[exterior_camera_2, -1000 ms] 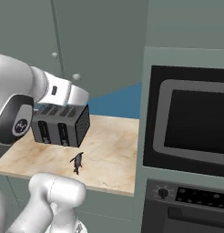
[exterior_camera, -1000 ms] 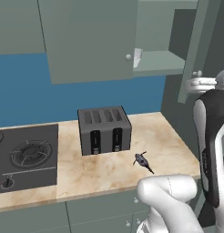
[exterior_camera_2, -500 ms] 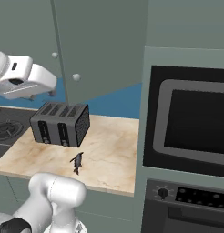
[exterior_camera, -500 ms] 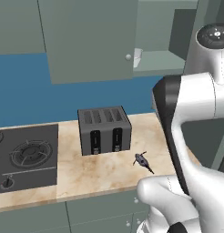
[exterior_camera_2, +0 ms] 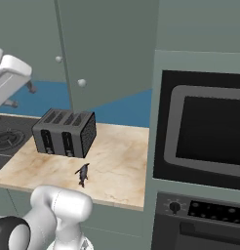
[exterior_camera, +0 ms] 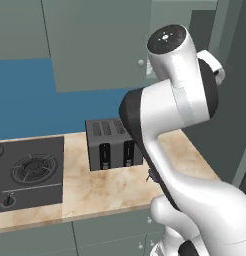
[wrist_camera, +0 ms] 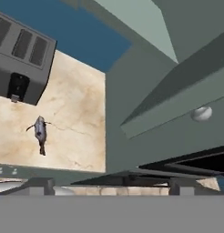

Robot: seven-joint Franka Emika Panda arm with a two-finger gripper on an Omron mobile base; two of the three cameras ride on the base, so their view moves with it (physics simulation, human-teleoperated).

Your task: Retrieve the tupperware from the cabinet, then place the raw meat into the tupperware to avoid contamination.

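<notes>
Big grey-green cabinet (exterior_camera_2: 107,49) hangs over the tabletop (exterior_camera_2: 117,161), toaster (exterior_camera_2: 63,133) below it, and the tiny raw meat (exterior_camera_2: 83,174) lies just in front (on bare marble). Fingers (wrist_camera: 41,184) are spread wide, empty.

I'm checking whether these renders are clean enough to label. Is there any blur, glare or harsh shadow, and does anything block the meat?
Left base view: sharp, flat light, no glare; the arm hides most of the raw meat. Right base view: even light, the meat casts only a faint shadow on the counter. Hand view: tilted, coarse, the toaster soft-edged.
</notes>
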